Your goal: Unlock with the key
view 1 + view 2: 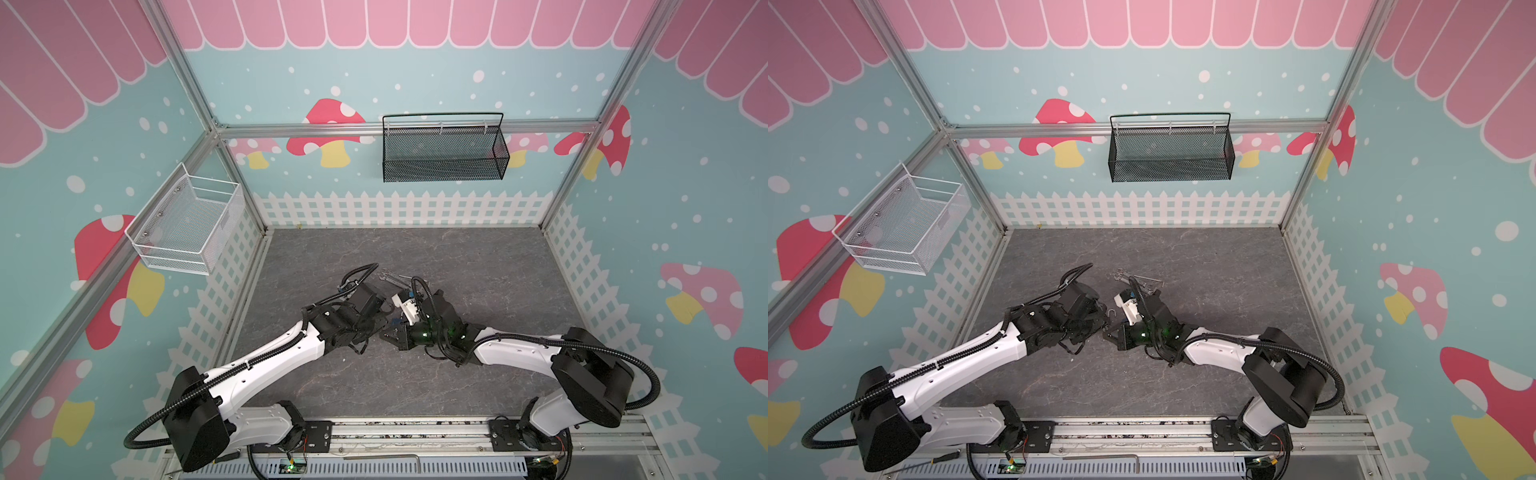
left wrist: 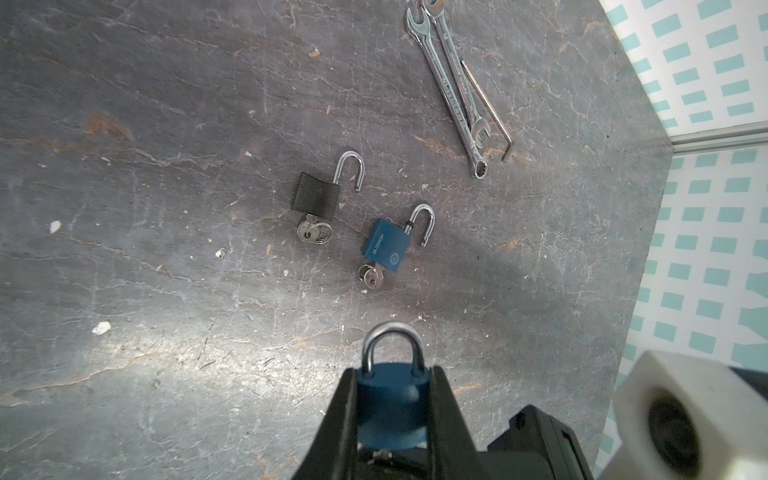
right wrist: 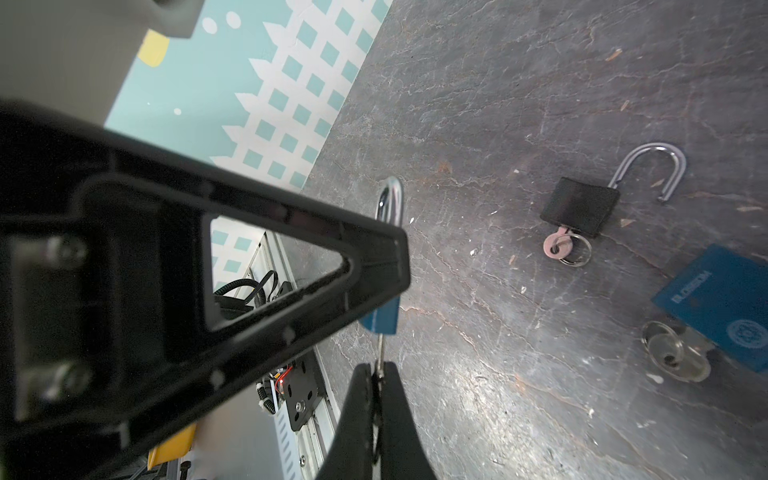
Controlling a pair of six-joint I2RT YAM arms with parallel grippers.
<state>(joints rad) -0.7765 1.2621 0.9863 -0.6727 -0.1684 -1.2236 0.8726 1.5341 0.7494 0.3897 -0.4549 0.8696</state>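
A small blue padlock [image 2: 392,399] with its shackle [image 2: 390,345] closed sits between the fingers of my left gripper [image 2: 392,374], which is shut on the lock's body. From the right wrist the same padlock [image 3: 382,318] shows behind the left gripper's black finger [image 3: 291,257]. A thin key [image 3: 379,349] enters its underside. My right gripper [image 3: 378,368] is shut on the key's head. In both top views the two grippers meet above the middle of the mat, and the held lock's shackle [image 1: 1112,312] shows between them.
On the grey mat [image 2: 166,291] lie a black padlock [image 2: 316,195] and a second blue padlock [image 2: 386,247], both with shackles open and keys in them. Two wrenches [image 2: 453,87] and a hex key [image 2: 490,112] lie beyond. A white basket [image 1: 187,228] and a black basket [image 1: 442,149] hang on the walls.
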